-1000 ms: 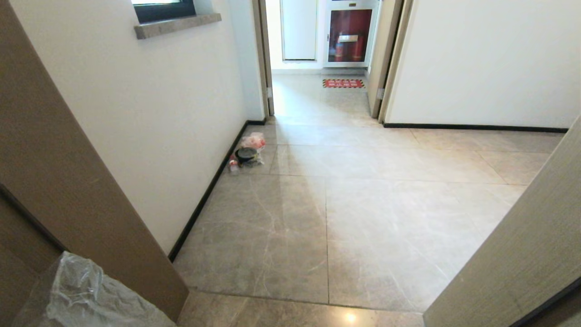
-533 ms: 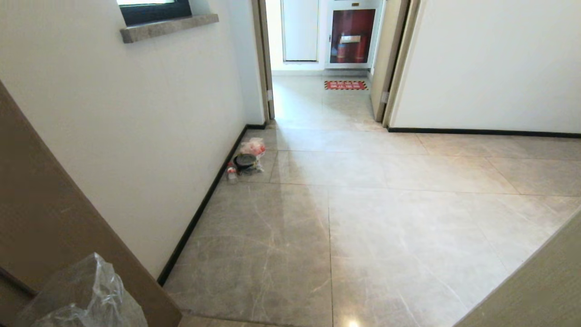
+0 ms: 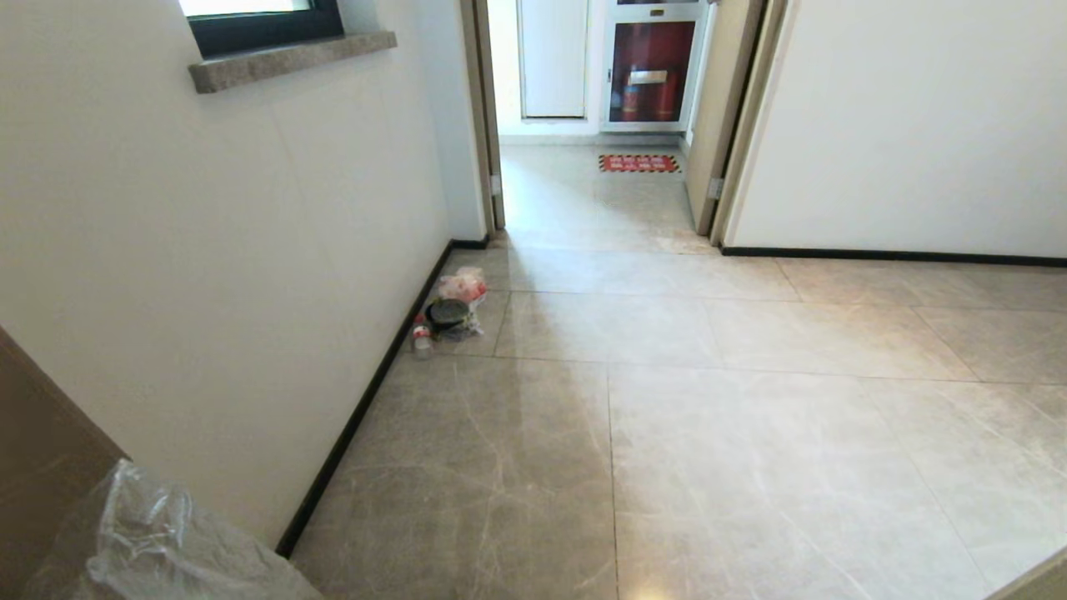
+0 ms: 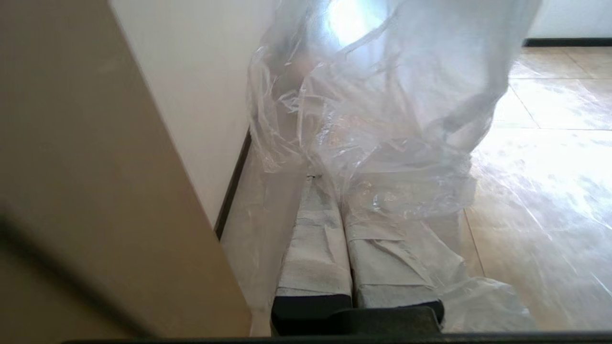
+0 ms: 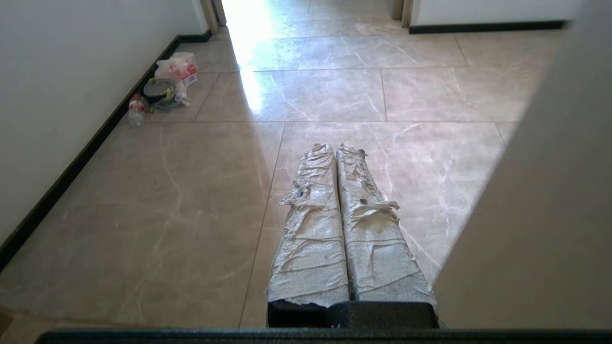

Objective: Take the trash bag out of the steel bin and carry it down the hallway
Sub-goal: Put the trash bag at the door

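Observation:
The clear, crinkled trash bag (image 3: 150, 542) shows at the head view's lower left corner. In the left wrist view the trash bag (image 4: 382, 119) billows in front of my left gripper (image 4: 330, 179), whose cloth-wrapped fingers are pressed together on its plastic. My right gripper (image 5: 334, 148) is shut with nothing between its fingers and points along the floor. The hallway (image 3: 708, 417) stretches ahead with grey marbled tiles, pale walls and dark skirting. The steel bin is out of view.
Litter lies by the left wall: a pink-red bag (image 3: 463, 286), a dark round container (image 3: 448, 312) and a small bottle (image 3: 422, 337). A brown door frame (image 3: 42, 467) stands close on my left, another panel (image 5: 550, 191) on my right. An open doorway with a red mat (image 3: 638, 163) lies ahead.
The whole head view has shifted: the camera has advanced through the door frame, whose brown sides slid out toward the picture's edges. The trash bag stays in my left gripper.

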Available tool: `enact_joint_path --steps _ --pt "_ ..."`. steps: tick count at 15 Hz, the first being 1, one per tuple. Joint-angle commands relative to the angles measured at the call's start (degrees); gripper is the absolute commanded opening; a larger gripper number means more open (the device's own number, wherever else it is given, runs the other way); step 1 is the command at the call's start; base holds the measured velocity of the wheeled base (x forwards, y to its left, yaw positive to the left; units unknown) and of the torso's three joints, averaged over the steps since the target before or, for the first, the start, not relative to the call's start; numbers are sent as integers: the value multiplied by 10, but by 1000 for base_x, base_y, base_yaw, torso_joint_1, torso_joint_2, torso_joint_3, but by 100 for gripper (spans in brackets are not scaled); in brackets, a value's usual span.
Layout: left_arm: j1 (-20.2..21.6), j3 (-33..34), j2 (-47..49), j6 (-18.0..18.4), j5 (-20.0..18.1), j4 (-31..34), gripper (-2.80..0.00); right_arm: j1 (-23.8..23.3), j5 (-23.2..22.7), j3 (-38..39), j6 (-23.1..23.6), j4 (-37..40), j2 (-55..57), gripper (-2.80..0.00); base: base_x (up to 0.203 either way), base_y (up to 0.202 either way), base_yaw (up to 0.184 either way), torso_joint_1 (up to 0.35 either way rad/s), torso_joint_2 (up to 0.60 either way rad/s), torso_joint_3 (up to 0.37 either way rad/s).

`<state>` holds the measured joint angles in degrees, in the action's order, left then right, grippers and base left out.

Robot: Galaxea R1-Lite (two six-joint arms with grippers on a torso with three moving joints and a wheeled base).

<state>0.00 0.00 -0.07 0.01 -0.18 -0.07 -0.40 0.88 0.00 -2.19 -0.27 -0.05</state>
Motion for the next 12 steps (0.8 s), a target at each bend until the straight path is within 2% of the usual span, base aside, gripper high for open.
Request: enact_joint_path --steps 1,12 --pt "0 1 1 0 0 0 -280 0 0 1 0 0 0 -280 194 0 -1 2 2 2" --pt "0 1 1 0 0 0 -280 0 0 1 0 0 0 -280 193 0 1 2 3 2"
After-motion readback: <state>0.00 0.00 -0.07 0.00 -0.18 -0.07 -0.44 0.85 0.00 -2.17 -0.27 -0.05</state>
